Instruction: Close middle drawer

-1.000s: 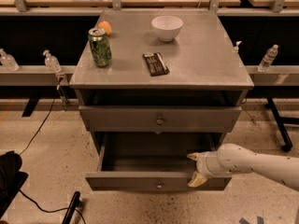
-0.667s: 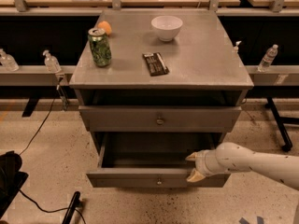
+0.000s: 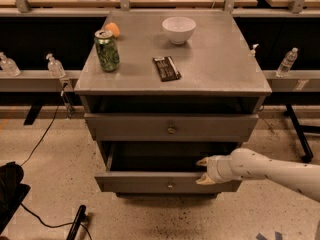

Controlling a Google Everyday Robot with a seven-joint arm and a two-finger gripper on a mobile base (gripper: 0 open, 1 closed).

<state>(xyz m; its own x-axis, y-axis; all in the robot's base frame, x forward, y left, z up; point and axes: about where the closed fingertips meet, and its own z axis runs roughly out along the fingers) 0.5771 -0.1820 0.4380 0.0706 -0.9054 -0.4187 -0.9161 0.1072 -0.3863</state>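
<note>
Camera view: grey metal cabinet [image 3: 215, 69], its middle drawer [image 3: 150, 183] pulled out low down. The white arm's gripper [image 3: 202, 170] sits at the right part of the drawer front, fingers spread apart. On top stand a white bowl [image 3: 178, 29], green can [image 3: 107, 50], dark snack bar [image 3: 166, 68] and orange [image 3: 113, 29].

The single camera looks from in front of and above the cabinet, facing down and back across the worktop [image 3: 215, 69], near enough that its front edge spans most of the width. The pincer [image 3: 200, 171], fingers spread, reaches in below the front right corner, at the middle drawer [image 3: 150, 183].
</note>
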